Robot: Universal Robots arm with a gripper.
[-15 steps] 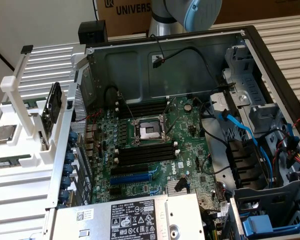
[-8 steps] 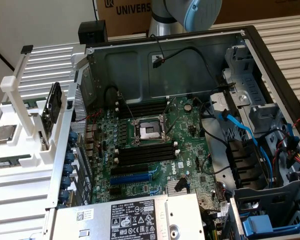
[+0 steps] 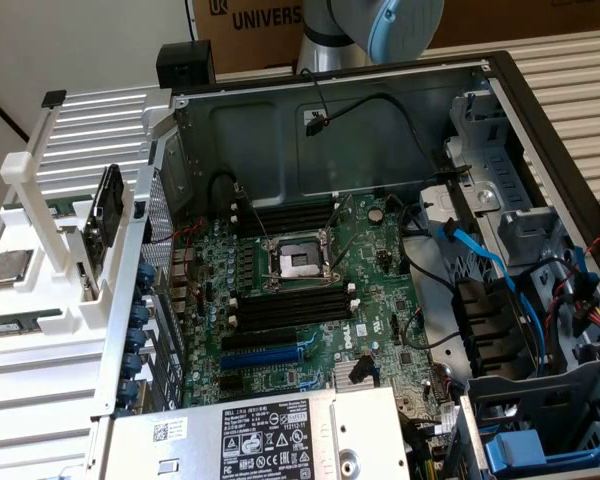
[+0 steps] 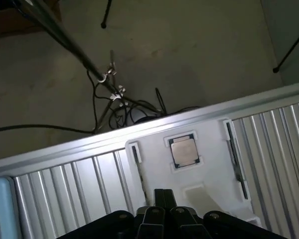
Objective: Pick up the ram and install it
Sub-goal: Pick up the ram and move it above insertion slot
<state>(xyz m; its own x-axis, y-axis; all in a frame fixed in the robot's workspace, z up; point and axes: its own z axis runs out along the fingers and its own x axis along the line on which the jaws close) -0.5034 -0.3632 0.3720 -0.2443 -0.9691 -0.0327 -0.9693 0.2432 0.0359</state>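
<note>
A narrow green ram stick lies on edge in a white holder at the exterior view's left, beside a square processor chip. In the wrist view the same holder carries the chip between two thin dark sticks set in grooves. My gripper hangs above the holder, well away from the chip, its black fingers together with nothing between them. The motherboard's black memory slots with white end clips lie inside the open case.
The case walls stand around the motherboard, with the processor socket, a blue connector slot, cables and blue drive bays. A black card stands upright in the holder. Ribbed metal table surrounds it.
</note>
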